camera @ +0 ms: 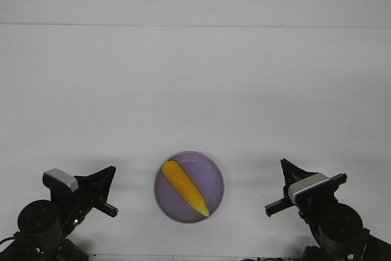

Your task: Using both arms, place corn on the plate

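Scene: a plain white table seen from the front, looking forward over it, with two black robot arms at the near edge and a plate between them.

Plate: a round, shallow lilac plate with a raised rim, sitting near the front edge of the table, midway between the two arms.

Corn: a small yellow-orange corn cob lying inside the plate, resting diagonally. Its blunt end points to the far left and its tapered tip to the near right, close to the rim. It fits within the plate.

Left gripper: the left gripper is raised at the near left corner, well apart from the plate and holding nothing. Whether its fingers are spread or pressed together cannot be told from this angle.

Right gripper: the right gripper is raised at the near right corner, also well apart from the plate and holding nothing. Its fingers cannot be read either.

Task progress: judging by the cob lying in the plate with both arms clear, the placing looks done.

Handling, as a judgement: the cob is likely light and stiff, with a bumpy, rounded surface that could roll or slip.

Where to hold: the thick middle, pinched across its width, looks safest; the narrow tip offers little grip.
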